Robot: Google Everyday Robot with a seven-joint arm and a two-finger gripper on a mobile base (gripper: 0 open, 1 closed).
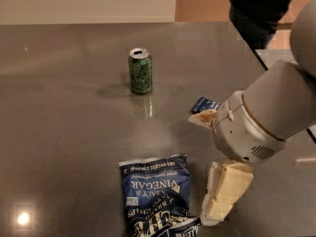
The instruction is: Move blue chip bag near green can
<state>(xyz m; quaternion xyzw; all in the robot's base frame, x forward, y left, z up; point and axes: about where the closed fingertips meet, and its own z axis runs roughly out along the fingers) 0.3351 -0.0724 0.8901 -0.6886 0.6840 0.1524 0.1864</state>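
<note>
Blue chip bag (155,194) lies flat on the grey tabletop (59,112) at the near edge of my view, lettering upside down to me, its lower end cut off by the frame. The green can (140,71) stands upright farther up the tabletop, well apart from the bag. My gripper (203,167) hangs just right of the bag, jaws released and spread, nothing between them; one finger (224,191) sits close beside the bag's right edge. A small dark blue wrapper (205,103) peeks out behind the wrist. A person (256,9) stands beyond the far corner.
</note>
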